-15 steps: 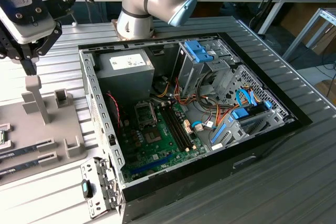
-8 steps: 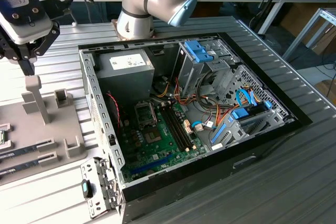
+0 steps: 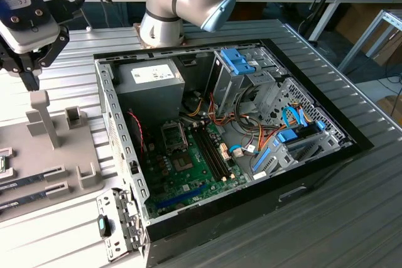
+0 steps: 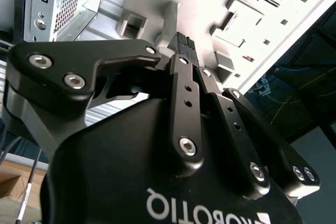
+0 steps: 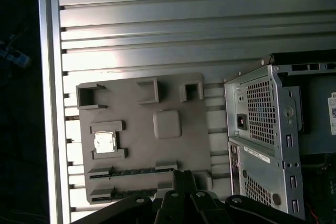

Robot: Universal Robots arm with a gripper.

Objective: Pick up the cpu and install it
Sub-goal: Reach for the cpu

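Ribbed surface (image 3: 352, 218) | cpu (image 5: 104, 143) sat bracketed in tray (image 5: 194, 129) for locating, below tool (image 5: 182, 176), offset | tool pressed together, empty

I see ribbed metal table (image 5: 157, 24) | grey fixture plate (image 5: 142, 150) lying on it, just beside open computer case (image 3: 112, 130) | inside it: grey power supply (image 3: 151, 83), green motherboard (image 3: 188, 177), coloured cables (image 3: 251, 139)

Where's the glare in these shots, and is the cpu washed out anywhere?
First wrist view: the cpu glares almost white on the grey tray, a bright band crosses the ribbed table, and beyond the table edge it is nearly black. Second wrist view: the gripper is dark against a washed-out background. Exterior view: uneven light, strong glare on the ribbed table at left.
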